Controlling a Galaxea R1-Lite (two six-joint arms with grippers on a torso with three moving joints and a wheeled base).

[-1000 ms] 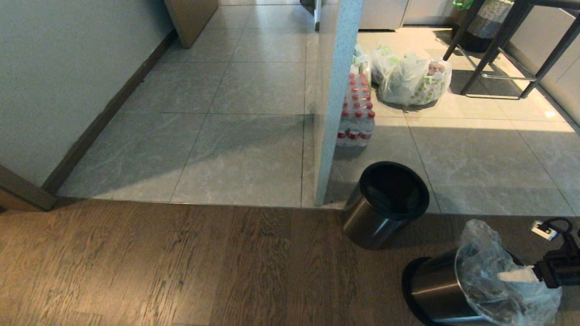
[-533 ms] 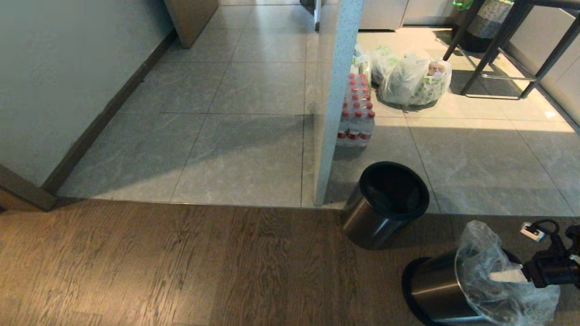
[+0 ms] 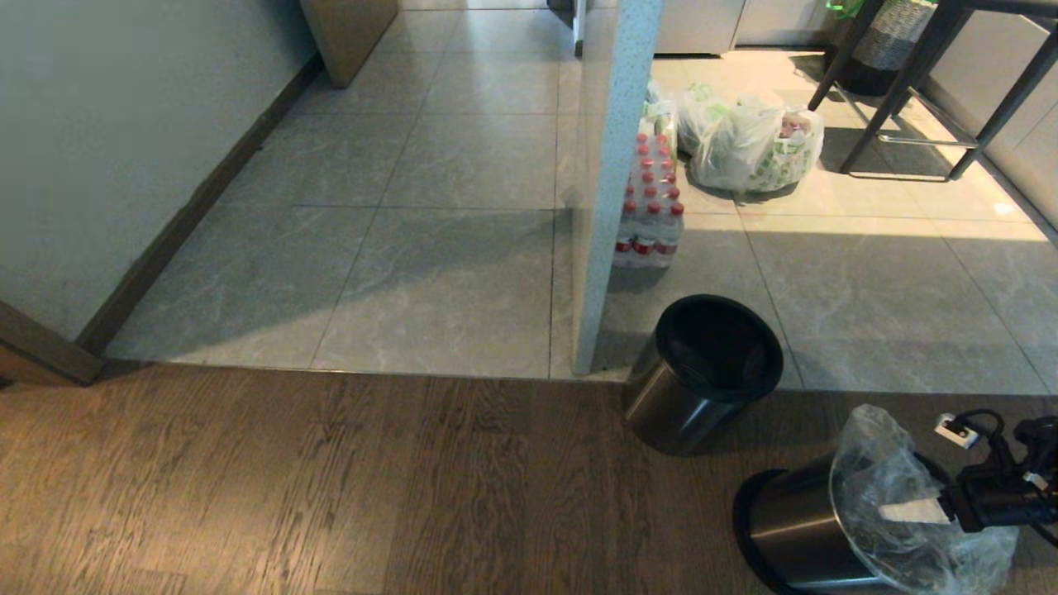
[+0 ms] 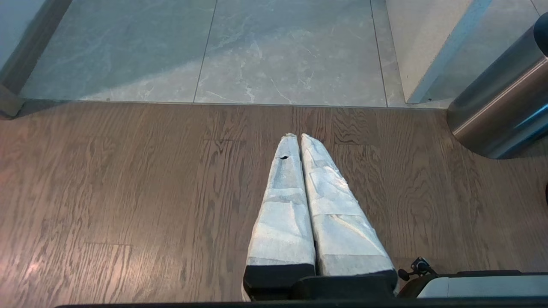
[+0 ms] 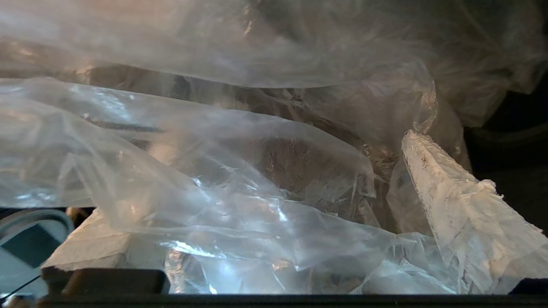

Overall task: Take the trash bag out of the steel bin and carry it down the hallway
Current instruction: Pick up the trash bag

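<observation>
The steel bin (image 3: 789, 529) leans on the wooden floor at the lower right of the head view. The crinkled clear trash bag (image 3: 888, 471) bulges out of its mouth. My right gripper (image 3: 913, 512) reaches in from the right with its jaws open wide, straddling loose folds of the trash bag (image 5: 222, 179). One white-wrapped finger (image 5: 449, 192) shows bare; the other finger (image 5: 94, 248) lies under the plastic. My left gripper (image 4: 298, 139) hangs parked over the wood floor, shut and empty. The hallway (image 3: 430, 165) runs away between the left wall and a partition.
A second steel cylinder with a black inside (image 3: 702, 372) stands just beyond the bin, at the floor seam. A white partition (image 3: 612, 165), a pack of red-capped bottles (image 3: 649, 207), white bags with green print (image 3: 756, 145) and black stool legs (image 3: 909, 91) stand behind.
My right gripper has slid a little further left into the bag's mouth, and the plastic has shifted around it. The bin and the left arm stay put.
</observation>
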